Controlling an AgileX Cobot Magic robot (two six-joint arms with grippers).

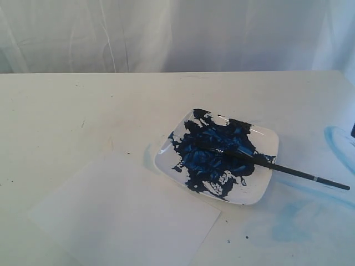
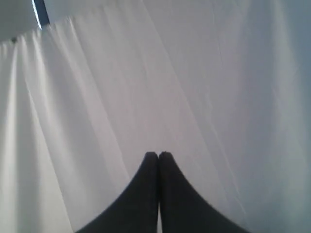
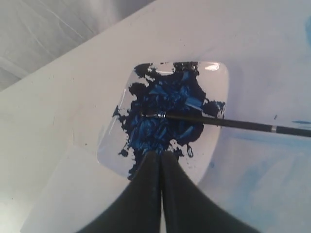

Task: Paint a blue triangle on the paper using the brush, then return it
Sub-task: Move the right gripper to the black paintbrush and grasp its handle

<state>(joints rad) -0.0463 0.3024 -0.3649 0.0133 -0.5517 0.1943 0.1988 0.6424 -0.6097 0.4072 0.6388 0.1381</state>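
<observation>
The brush [image 1: 288, 170] lies across the white square dish [image 1: 260, 191], bristles in the dark blue paint blob [image 1: 213, 155], black handle sticking out past the dish's right rim. The right wrist view shows the same brush [image 3: 233, 124] and dish [image 3: 221, 80]. The paper [image 1: 125, 213] lies blank at the front left, one corner near the dish; it shows too in the right wrist view [image 3: 73, 194]. No blue triangle is visible on it. My right gripper [image 3: 161, 153] hangs shut and empty, facing the dish. My left gripper [image 2: 158, 154] is shut, facing only white curtain. Neither gripper appears in the exterior view.
Faint pale blue smears [image 1: 297, 216] stain the tabletop right of the dish, with a curved blue stroke [image 1: 335, 141] near the right edge. A white curtain [image 1: 166, 33] hangs behind the table's back edge.
</observation>
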